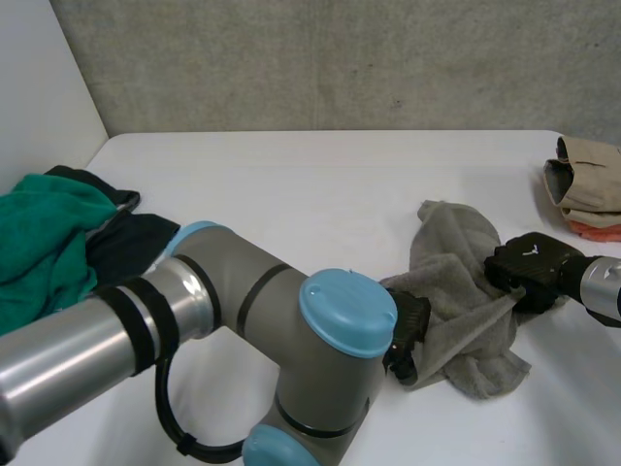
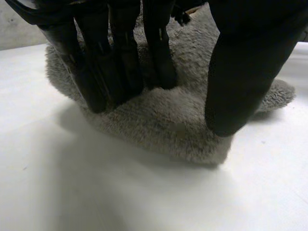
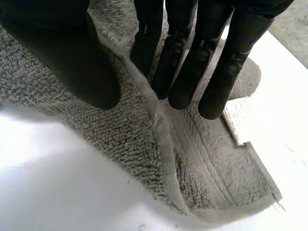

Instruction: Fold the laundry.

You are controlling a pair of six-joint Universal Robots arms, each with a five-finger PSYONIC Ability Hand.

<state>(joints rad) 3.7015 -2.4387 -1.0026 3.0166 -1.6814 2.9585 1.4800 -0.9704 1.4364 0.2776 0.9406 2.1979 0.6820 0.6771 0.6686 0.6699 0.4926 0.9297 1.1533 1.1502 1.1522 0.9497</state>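
- Nearest, left arm (image 1: 243, 291); left hand (image 2: 122, 62) rests straight, unclenched fingers on grey towel (image 2: 163, 125) under its palm.
- Beside its thumb, right hand (image 3: 192, 57) pinches raised hem (image 3: 156, 115); best pull taut.

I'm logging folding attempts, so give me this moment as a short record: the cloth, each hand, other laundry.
cloth in work: grey towel, crumpled on the white table
left hand: open, straight fingers and thumb pressing on the towel near one edge
right hand: pinching a raised hem of the towel between thumb and fingers
waiting: green towel with black cloth beside it, on the robot's left
aside: folded beige stack at the table's far right
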